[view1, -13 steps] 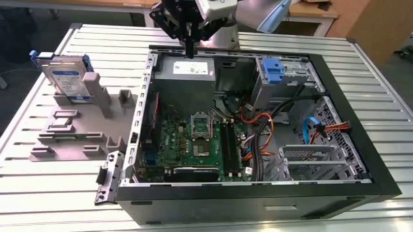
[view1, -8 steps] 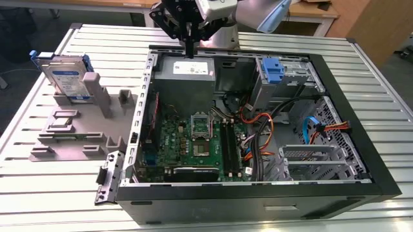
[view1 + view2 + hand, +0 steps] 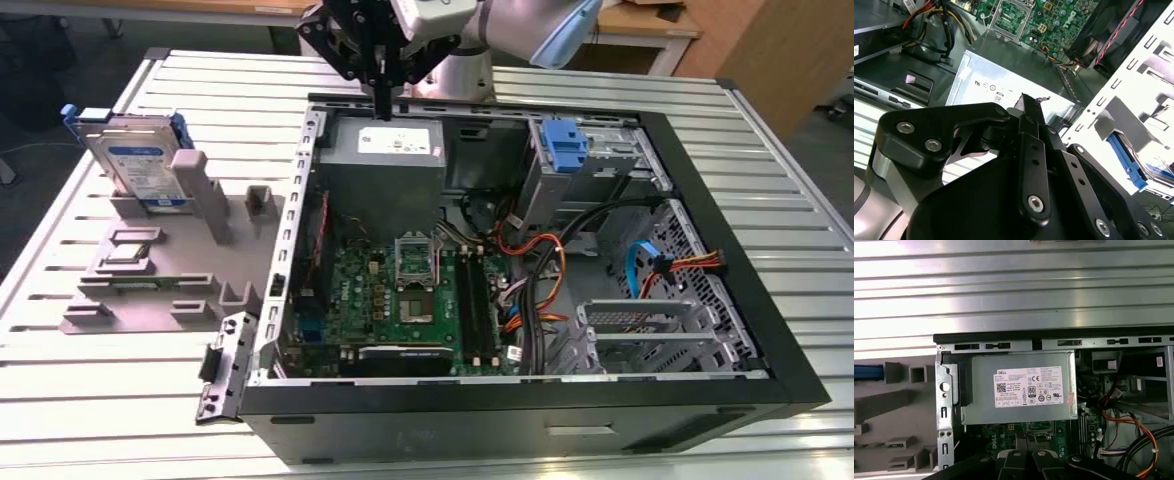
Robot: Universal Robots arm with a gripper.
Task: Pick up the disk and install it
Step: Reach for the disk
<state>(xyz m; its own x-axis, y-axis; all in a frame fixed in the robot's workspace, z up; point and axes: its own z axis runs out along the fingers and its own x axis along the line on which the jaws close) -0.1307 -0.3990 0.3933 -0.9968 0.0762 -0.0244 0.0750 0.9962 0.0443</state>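
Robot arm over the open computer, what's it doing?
The robot arm's gripper hangs above the grey power supply box at the back of the open computer case, closed and holding nothing. The disk it is meant to install stands upright in a grey holder on the table, to the exterior view's left of the case. So the disk has not been picked up yet.

Disk (image 3: 140, 160): silver-grey drive, blue-and-white label, blue side rails. Stands on edge, near upright, slotted in grey holder (image 3: 160, 270) on the table (image 3: 107, 400), outside the case (image 3: 534, 420), at its 10 o'clock in the exterior view.
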